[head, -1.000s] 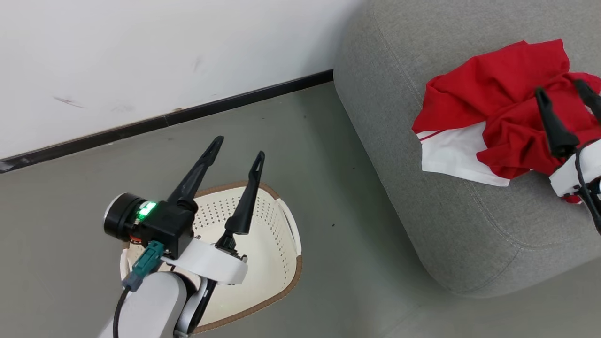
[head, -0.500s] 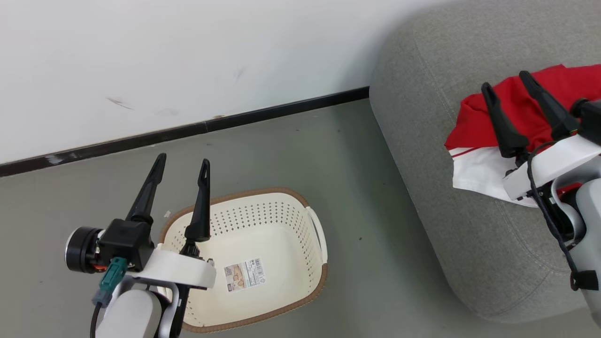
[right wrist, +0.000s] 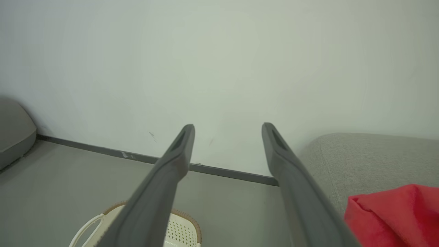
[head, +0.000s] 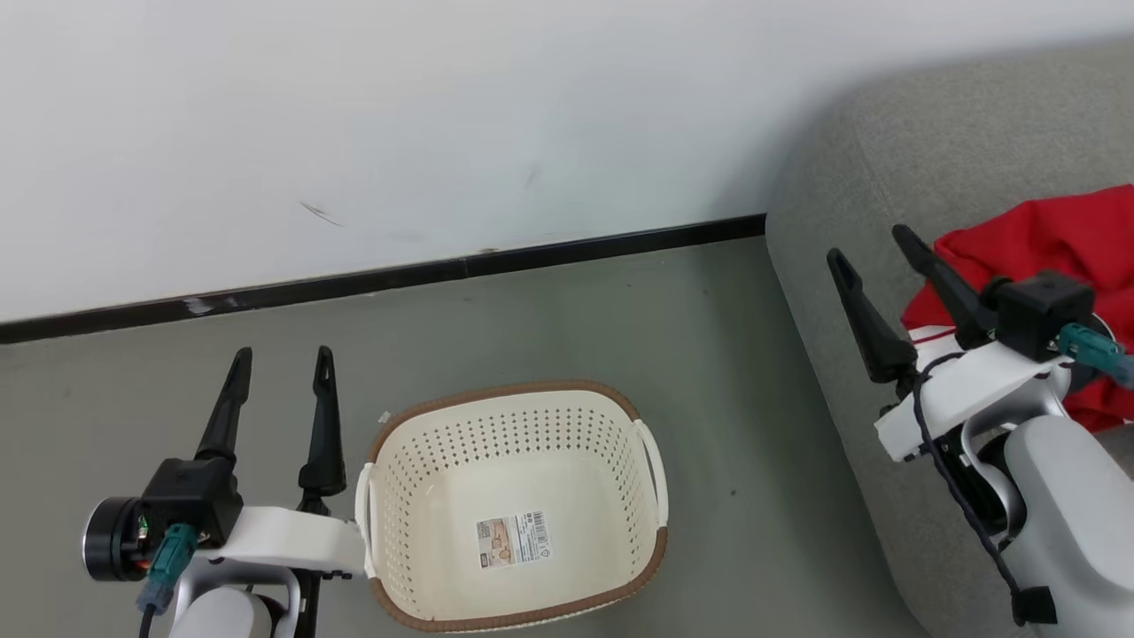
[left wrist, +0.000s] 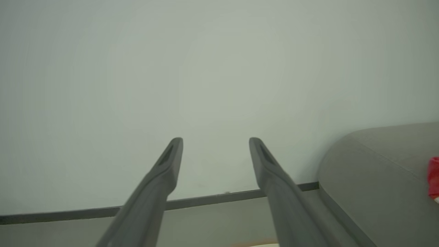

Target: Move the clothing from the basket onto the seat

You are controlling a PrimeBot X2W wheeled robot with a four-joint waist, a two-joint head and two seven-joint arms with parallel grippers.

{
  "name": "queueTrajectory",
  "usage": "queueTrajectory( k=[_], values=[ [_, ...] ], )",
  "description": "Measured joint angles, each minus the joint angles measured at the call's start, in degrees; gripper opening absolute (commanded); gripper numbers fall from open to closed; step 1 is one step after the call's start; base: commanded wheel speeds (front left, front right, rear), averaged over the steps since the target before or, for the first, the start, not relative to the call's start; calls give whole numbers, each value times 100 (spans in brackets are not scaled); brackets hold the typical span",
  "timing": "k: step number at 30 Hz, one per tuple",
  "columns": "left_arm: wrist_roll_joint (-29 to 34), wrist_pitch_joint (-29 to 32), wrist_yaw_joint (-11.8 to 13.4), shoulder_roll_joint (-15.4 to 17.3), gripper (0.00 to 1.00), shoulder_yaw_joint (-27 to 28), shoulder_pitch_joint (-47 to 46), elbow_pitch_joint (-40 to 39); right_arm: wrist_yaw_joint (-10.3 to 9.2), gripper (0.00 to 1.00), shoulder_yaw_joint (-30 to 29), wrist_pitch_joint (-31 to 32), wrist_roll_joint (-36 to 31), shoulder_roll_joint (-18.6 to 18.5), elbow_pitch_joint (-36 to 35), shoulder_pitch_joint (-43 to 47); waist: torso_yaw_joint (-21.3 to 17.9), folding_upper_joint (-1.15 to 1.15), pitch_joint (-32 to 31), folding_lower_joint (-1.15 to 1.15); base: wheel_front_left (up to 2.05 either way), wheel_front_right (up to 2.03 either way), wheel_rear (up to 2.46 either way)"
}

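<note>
The cream basket [head: 505, 391] with a brown rim stands on the floor, and its label [head: 512, 539] shows on its bare bottom. The red clothing [head: 1063, 239] lies bunched on the grey seat [head: 974, 151] at the right. My left gripper [head: 283, 356] is open and holds nothing, just left of the basket. My right gripper [head: 868, 245] is open over the seat's left edge, beside the clothing and apart from it. Along the open left gripper [left wrist: 216, 140], the seat [left wrist: 377, 171] and a strip of clothing [left wrist: 434, 176] show. The open right gripper [right wrist: 228, 126] has clothing [right wrist: 387, 212] to its right.
A white wall with a black baseboard [head: 399, 276] runs behind the basket. Grey floor [head: 726, 372] lies between the basket and the seat. The basket's rim [right wrist: 192, 219] shows low in the right wrist view, and another grey cushion [right wrist: 13, 130] sits at that view's far left.
The head camera has turned, shifting the whole picture. The left gripper went from above the basket to its left side. The right gripper drew back off the clothing toward the seat's left edge.
</note>
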Motion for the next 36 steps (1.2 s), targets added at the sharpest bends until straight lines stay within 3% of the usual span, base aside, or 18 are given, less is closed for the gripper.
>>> queueTrajectory(
  k=[11,21,36],
  values=[
    [-27,-15,81,64,100,265,400,153,0,100,-311,-65,-456,277,-32,658,322,0,-333,1,0,0,0],
    [-37,-21,125,156,100,305,662,397,0,100,-617,-115,-678,731,-125,1379,578,0,-670,0,0,0,0],
    [-40,-20,130,243,100,305,879,659,0,100,-943,-120,-1096,1058,-278,2287,826,0,-1134,0,0,0,0]
  ],
)
